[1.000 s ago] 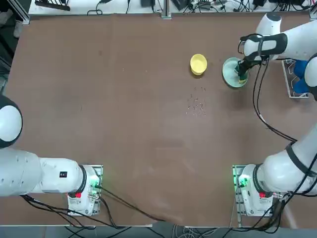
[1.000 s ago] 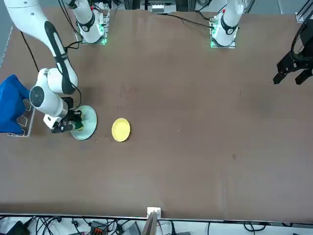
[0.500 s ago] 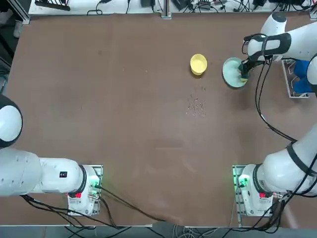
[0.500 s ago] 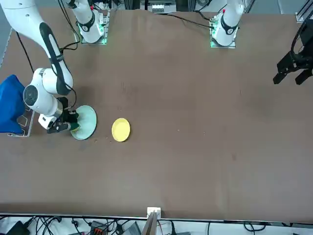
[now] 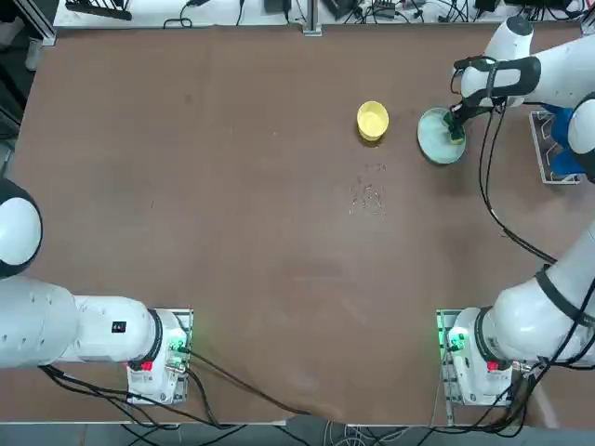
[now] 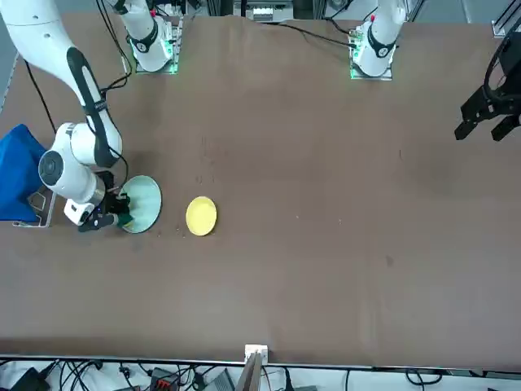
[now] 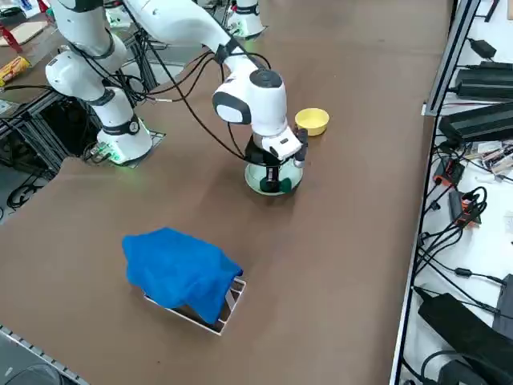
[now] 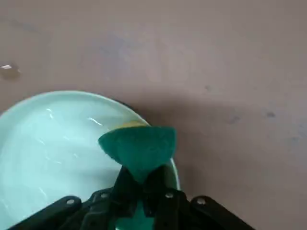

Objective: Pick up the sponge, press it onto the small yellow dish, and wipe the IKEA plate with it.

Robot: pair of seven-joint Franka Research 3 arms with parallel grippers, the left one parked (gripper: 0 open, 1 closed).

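Note:
My right gripper point(image 5: 456, 128) is shut on the sponge point(image 5: 456, 135), a green-topped block with yellow foam. It holds the sponge down on the right rim of the pale mint IKEA plate point(image 5: 432, 137). In the wrist view the sponge point(image 8: 138, 148) is pinched between the fingers point(image 8: 125, 184) and overlaps the plate's rim point(image 8: 48, 143). The front view shows the sponge point(image 6: 124, 219) at the plate's point(image 6: 145, 202) edge. The small yellow dish point(image 5: 373, 120) sits apart, to the plate's left. From the side I see the gripper point(image 7: 273, 173) over the plate point(image 7: 258, 184), with the dish point(image 7: 312, 120) beyond.
A blue cloth point(image 5: 564, 139) lies over a small metal rack point(image 5: 541, 149) at the table's right edge, close to the plate; it also shows from the side point(image 7: 180, 273). A few small water drops lie on the brown table below the yellow dish.
The gripper has slid the sponge over the plate, out to its right rim and then a little farther from the arm's base. The plate and the yellow dish have stayed put.

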